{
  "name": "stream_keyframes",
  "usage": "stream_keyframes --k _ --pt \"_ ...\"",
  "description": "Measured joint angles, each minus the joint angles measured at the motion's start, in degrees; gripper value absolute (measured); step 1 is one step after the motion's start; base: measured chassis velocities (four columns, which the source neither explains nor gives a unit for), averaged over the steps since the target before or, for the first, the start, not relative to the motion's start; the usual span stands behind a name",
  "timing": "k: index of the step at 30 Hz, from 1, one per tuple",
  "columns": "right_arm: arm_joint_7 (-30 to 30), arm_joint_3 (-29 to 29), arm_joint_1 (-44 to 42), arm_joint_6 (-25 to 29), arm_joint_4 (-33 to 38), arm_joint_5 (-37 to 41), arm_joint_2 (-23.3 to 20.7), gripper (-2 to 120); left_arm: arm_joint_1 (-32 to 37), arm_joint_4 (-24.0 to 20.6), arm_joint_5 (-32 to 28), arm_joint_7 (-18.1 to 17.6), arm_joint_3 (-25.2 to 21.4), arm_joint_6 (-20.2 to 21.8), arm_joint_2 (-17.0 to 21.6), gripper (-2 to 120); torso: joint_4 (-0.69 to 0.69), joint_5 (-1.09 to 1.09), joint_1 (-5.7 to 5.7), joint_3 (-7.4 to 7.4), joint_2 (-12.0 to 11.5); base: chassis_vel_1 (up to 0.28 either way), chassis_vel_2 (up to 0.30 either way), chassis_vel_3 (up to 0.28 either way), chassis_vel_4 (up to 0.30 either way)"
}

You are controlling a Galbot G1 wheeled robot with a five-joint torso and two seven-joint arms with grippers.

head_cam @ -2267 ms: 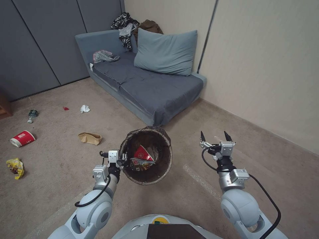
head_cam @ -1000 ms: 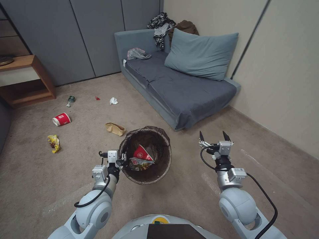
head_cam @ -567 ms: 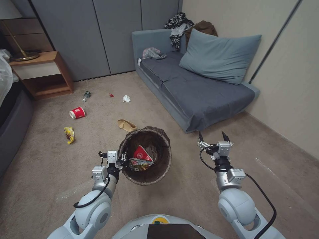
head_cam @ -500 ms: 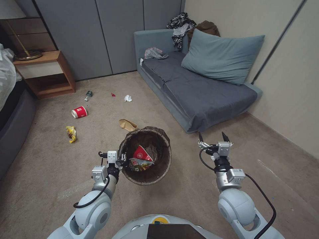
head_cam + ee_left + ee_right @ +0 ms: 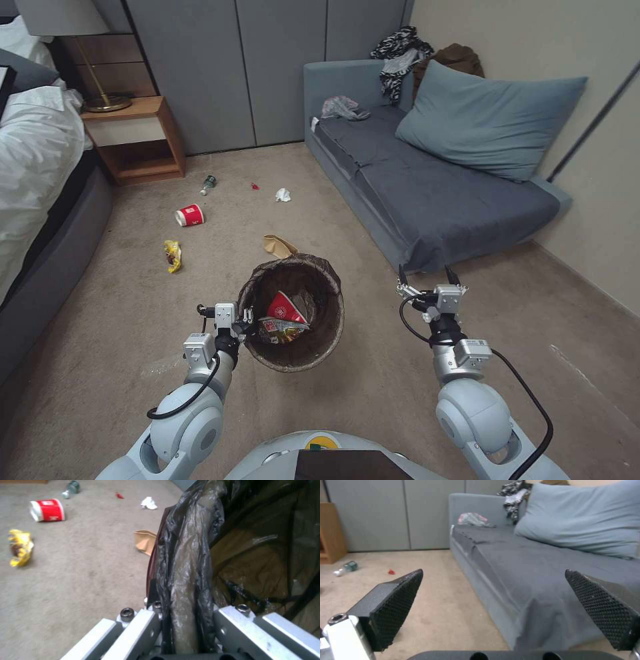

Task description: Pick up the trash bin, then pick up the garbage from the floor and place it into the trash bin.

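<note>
My left gripper (image 5: 247, 320) is shut on the left rim of the trash bin (image 5: 328, 287) and holds it off the floor; the left wrist view shows the dark liner (image 5: 186, 580) pinched between the jaws. A red cup (image 5: 285, 308) and a wrapper (image 5: 280, 329) lie inside. On the carpet ahead lie a brown paper bag (image 5: 279, 246), a yellow wrapper (image 5: 173, 255), a red-and-white cup (image 5: 189, 215), a tissue wad (image 5: 283, 195), a bottle (image 5: 209, 183) and a red scrap (image 5: 254, 186). My right gripper (image 5: 427, 275) hangs open and empty beside the bin.
A grey sofa (image 5: 427, 187) with a big pillow (image 5: 493, 117) fills the right side. A wooden nightstand (image 5: 137, 137) stands at the back left, and a bed (image 5: 40, 167) runs along the left. Grey wall panels (image 5: 267, 67) close the back.
The whole view has swung left, so sofa and litter slid right and the nightstand and bed came into sight. Both arms and the held bin keep their pose.
</note>
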Motion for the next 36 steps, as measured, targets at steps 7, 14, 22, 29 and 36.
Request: stream_keyframes --k 7,14,22,29,36 --pt "0.0 0.0 0.1 0.0 0.0 0.0 -0.1 100 0.1 0.0 0.2 0.1 -0.1 -0.1 -0.2 2 0.01 0.0 0.0 0.0 0.0 0.078 0.062 0.067 0.068" --pt "0.1 -0.3 0.4 0.0 -0.4 0.0 -0.1 100 0.0 0.2 0.3 0.1 -0.2 -0.2 -0.3 2 0.0 0.0 0.0 0.0 0.0 0.059 0.054 0.065 0.059" --pt "0.2 -0.5 0.7 0.0 -0.6 0.0 0.0 100 -0.2 0.4 0.2 0.2 -0.2 -0.2 -0.3 2 0.01 0.0 0.0 0.0 0.0 0.054 0.058 0.062 0.071" --pt "0.2 -0.5 0.8 0.0 -0.6 0.0 0.1 100 -0.3 0.5 0.2 0.2 -0.2 -0.2 -0.3 2 0.0 0.0 0.0 0.0 0.0 0.063 0.076 0.066 0.073" --pt "0.3 -0.6 0.8 0.0 -0.6 0.0 0.2 100 -0.4 0.5 0.2 0.2 -0.2 -0.2 -0.2 2 0.0 0.0 0.0 0.0 0.0 0.062 0.064 0.079 0.064"
